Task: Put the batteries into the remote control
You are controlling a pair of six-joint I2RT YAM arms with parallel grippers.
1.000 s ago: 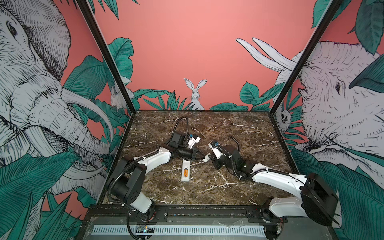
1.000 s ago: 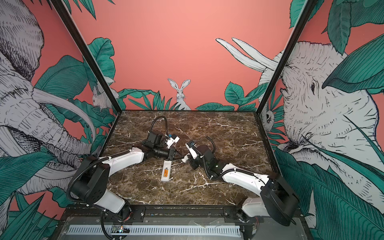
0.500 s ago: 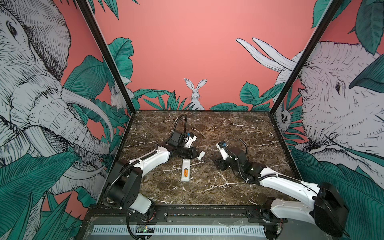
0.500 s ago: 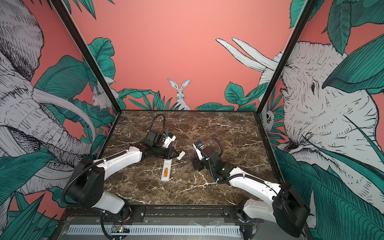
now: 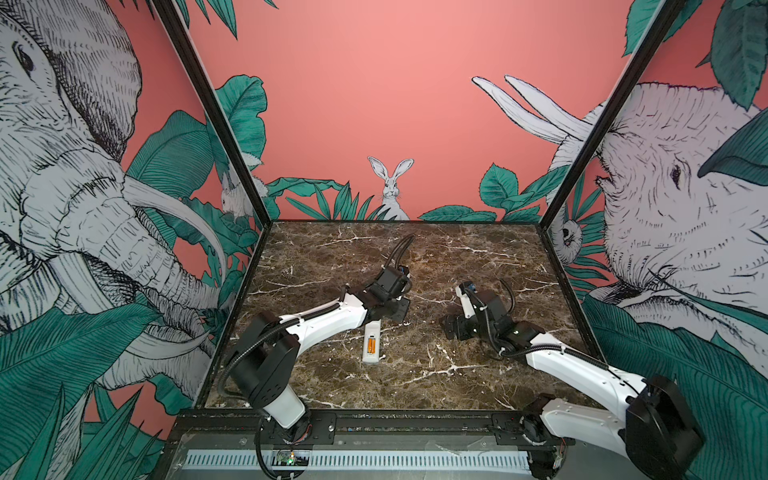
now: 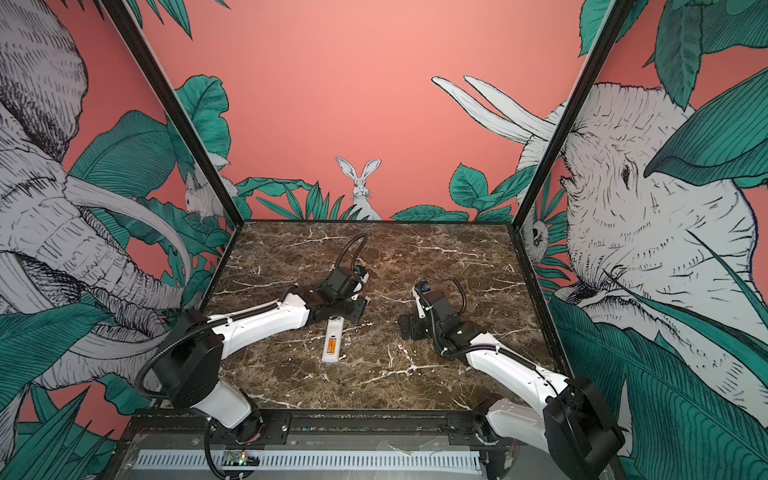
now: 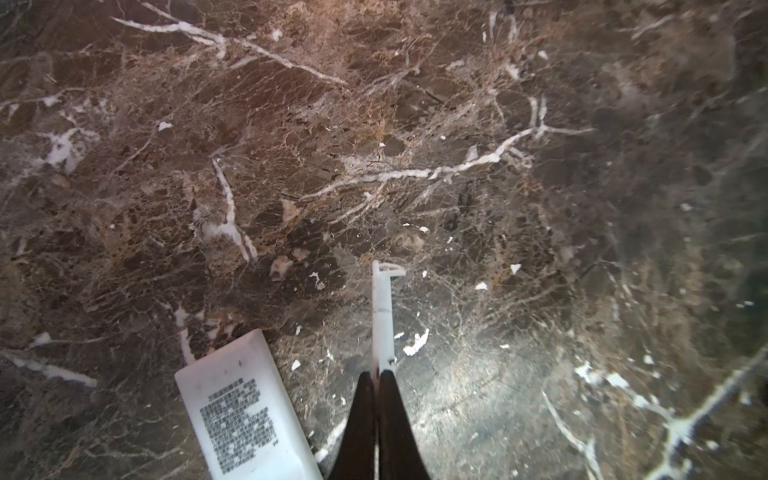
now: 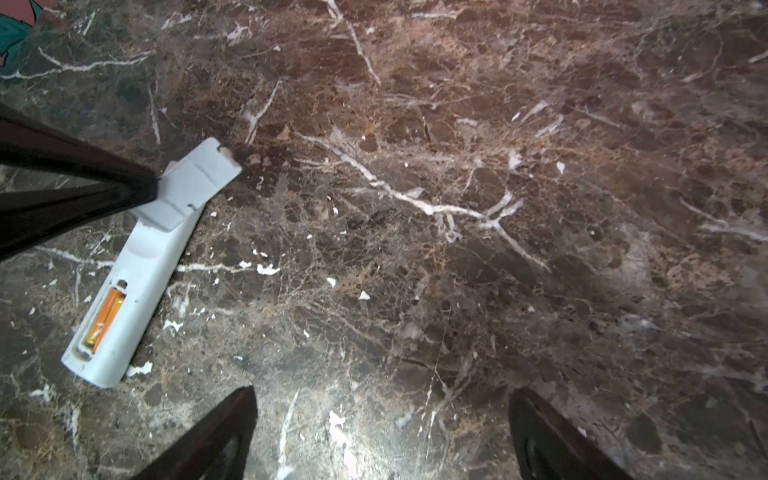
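Note:
The white remote control lies back up on the marble, its compartment uncovered. The orange batteries sit side by side inside it. My left gripper is shut on the small white cover piece. It holds the cover over the marble to the right of the remote's far end. To the right of the remote, my right gripper is open and empty above bare marble.
The brown marble table is enclosed by jungle-print walls with black corner posts. A black rail runs along the front edge. Both arm bases stand at the front corners.
My right gripper has opened, let go of the cover piece and drawn back to the right. The left gripper has kept the cover and turned it down over the marble to the right of the remote's far end.

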